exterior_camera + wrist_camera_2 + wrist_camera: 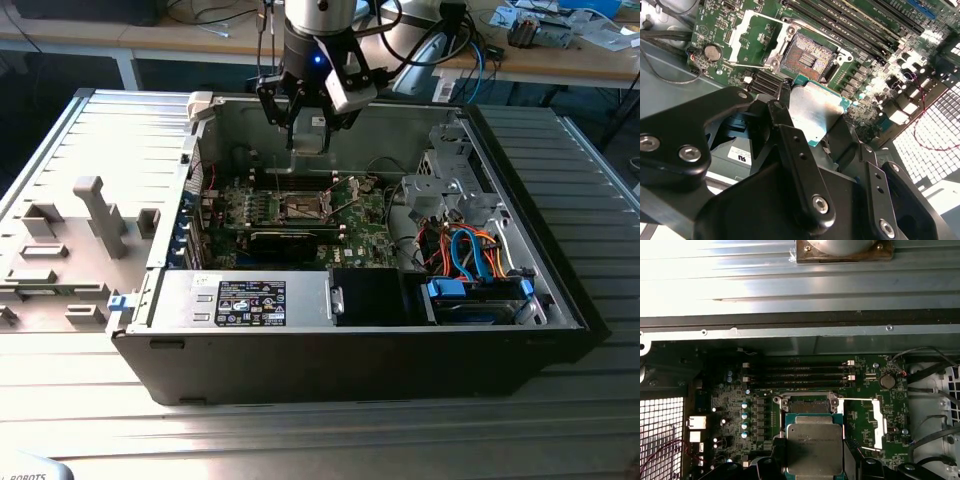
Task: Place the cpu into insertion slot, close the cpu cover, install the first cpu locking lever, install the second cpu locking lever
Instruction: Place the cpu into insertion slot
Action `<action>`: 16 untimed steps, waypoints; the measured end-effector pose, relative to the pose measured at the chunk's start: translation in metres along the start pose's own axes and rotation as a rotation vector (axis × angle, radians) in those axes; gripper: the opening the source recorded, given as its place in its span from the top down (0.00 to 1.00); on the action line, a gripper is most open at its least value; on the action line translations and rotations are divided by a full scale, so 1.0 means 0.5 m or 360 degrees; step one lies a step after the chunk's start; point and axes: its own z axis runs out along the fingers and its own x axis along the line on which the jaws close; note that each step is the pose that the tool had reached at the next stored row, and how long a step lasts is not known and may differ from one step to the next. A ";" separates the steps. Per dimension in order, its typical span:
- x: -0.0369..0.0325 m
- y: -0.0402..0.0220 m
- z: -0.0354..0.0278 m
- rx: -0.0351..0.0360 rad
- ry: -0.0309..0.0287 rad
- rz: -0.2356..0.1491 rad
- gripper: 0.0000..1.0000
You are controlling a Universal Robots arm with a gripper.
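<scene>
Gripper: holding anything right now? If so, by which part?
The gripper holds the cpu, jaws pinching two opposite side edges, metal top bare, not yet in the insertion slot.

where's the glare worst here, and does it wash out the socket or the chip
First wrist view: the ribbed metal surface is blown out white, yet the cpu and insertion slot read fine. Second wrist view: glare bleaches the board at its edge. Exterior view: glare on the table, case interior shadowed.

Silver-grey cpu (815, 450), green board (864, 390), perhaps tan-gold slot (807, 59).
</scene>
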 end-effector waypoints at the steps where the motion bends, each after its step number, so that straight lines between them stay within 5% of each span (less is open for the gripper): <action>1: 0.000 0.000 0.000 0.0000 0.00001 0.0000 0.46; 16: 0.000 -0.001 0.014 0.0000 -0.00001 0.0000 0.46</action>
